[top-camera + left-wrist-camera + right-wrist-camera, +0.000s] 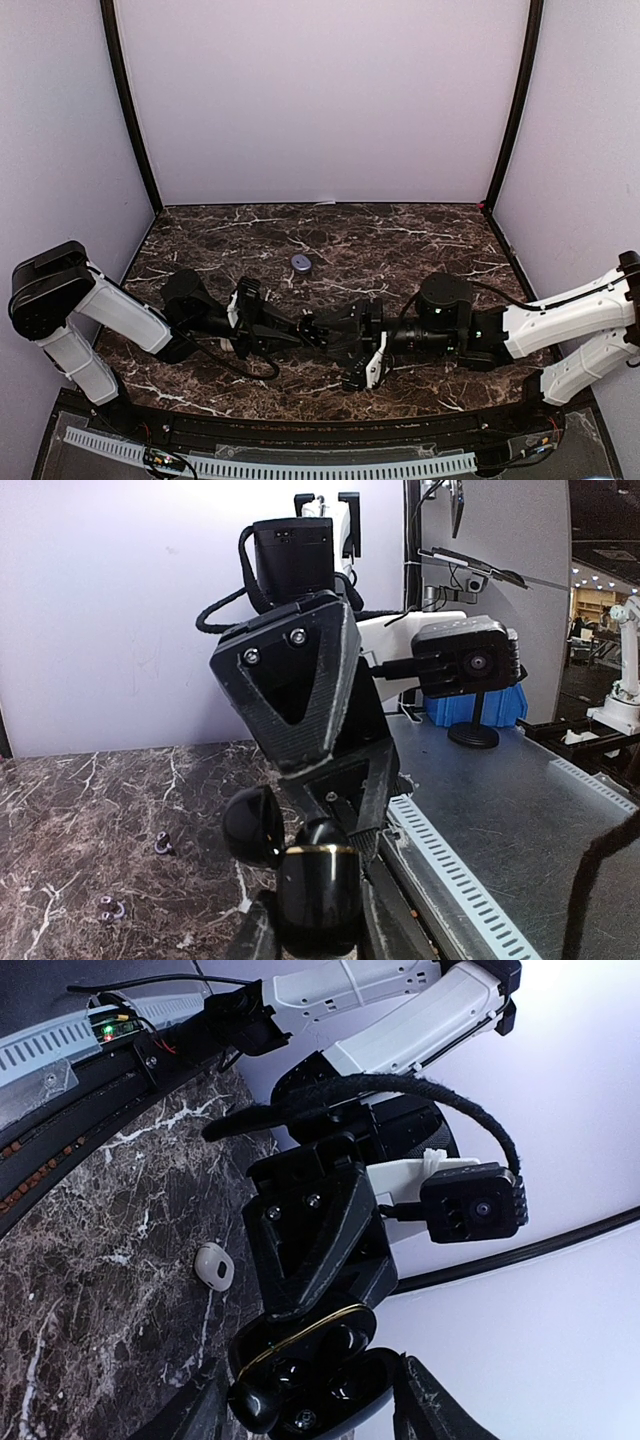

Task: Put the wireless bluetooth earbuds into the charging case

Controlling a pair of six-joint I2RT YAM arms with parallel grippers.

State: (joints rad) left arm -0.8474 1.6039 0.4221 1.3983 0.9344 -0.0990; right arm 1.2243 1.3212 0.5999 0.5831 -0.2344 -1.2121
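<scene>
A glossy black charging case (318, 885) with a gold band is held in my left gripper (318, 935), which is shut on its body. Its lid (250, 825) stands open to the left. In the right wrist view the open case (320, 1375) holds dark earbuds (335, 1345) in its pockets, and one glossy dark earbud (255, 1410) sits at its lower left rim. My right gripper (310, 1422) faces the case with its fingers (190, 1410) spread on either side of it. Both grippers meet at the table's near middle (320, 332). A white earbud (213, 1265) lies on the marble.
A small grey round object (301, 262) lies on the dark marble table (420, 240) further back. Two tiny dark bits (162, 842) lie on the marble left of the case. A perforated white strip (470, 880) runs along the near edge.
</scene>
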